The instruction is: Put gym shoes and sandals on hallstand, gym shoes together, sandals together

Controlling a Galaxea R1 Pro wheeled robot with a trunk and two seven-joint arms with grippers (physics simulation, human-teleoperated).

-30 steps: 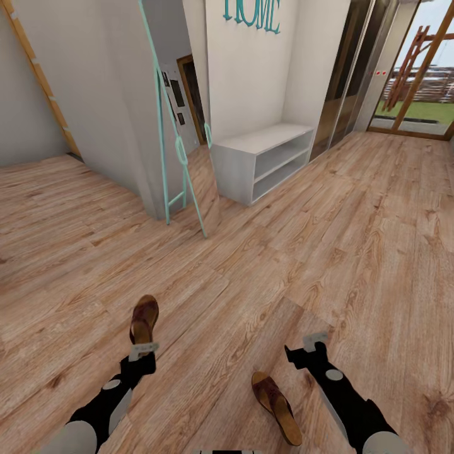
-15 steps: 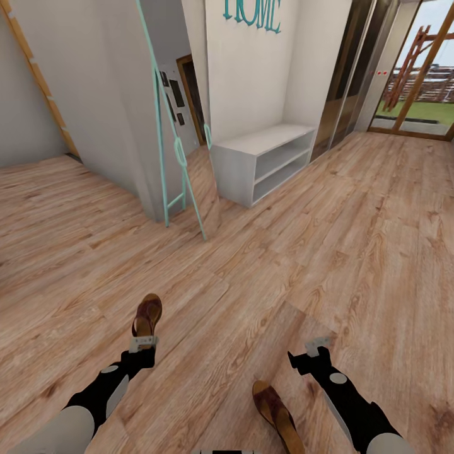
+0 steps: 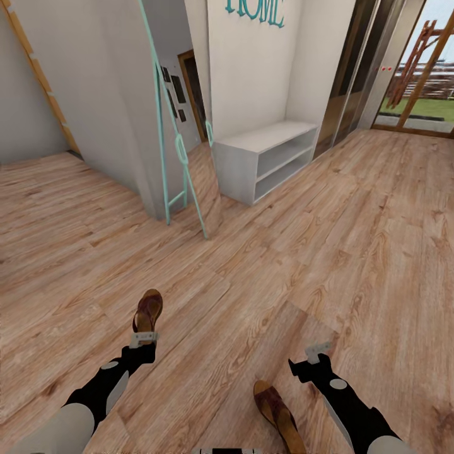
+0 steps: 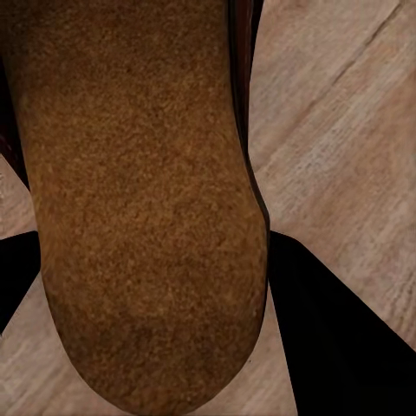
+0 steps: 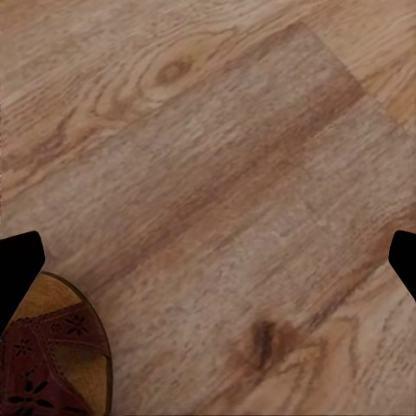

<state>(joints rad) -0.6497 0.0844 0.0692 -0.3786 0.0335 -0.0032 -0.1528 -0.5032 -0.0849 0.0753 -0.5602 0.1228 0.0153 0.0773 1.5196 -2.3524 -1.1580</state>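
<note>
Nearest me, the second sandal (image 3: 279,416) lies on the wood-plank floor (image 3: 353,252) between my two arms. It has slid further toward the bottom of the head view over the last second, while the rack ahead sits slightly higher in frame. I read that as my camera or base shifting, not the sandal moving. The right gripper (image 3: 313,354) hovers just beside it and holds nothing. In the right wrist view its two dark fingertips sit at opposite edges, so the jaws stand wide apart, with the sandal's strapped end (image 5: 54,364) low in the corner, off-centre.

A little further out, the left gripper (image 3: 144,338) carries the first sandal (image 3: 147,310). The left wrist view shows the tan footbed (image 4: 139,199) running between the dark fingers, so I judge the jaws closed on its heel end, with the toe pointing away from me.

Well beyond both stands the pale grey shoe rack (image 3: 265,157) against the wall under teal letters (image 3: 255,9), next to a teal-framed leaning mirror (image 3: 180,120). One sandal is in hand and one still lies on the floor. No gym shoes are in sight.
</note>
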